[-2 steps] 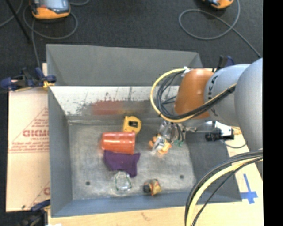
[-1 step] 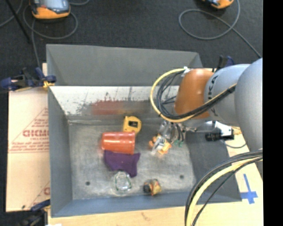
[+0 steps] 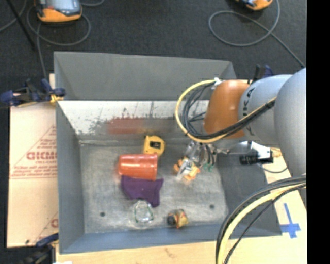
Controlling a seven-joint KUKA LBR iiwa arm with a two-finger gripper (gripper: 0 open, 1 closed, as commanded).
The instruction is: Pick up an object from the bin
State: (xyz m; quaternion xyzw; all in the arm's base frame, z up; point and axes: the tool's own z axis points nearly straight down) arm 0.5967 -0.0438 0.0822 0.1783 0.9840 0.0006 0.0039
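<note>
Orange-white obj (image 3: 185, 172) partly hid under hand (image 3: 193, 162)

We take this for a robotics lab. A grey arm (image 3: 281, 103) with cable loops (image 3: 180, 111) at its wrist reaches into a metal bin (image 3: 134, 72) set on dark carpet (image 3: 154, 26). Beyond the bin, well apart from the gripper (image 3: 188, 167), black leads (image 3: 210, 21) curl past orange-and-grey devices (image 3: 59, 9).
</note>
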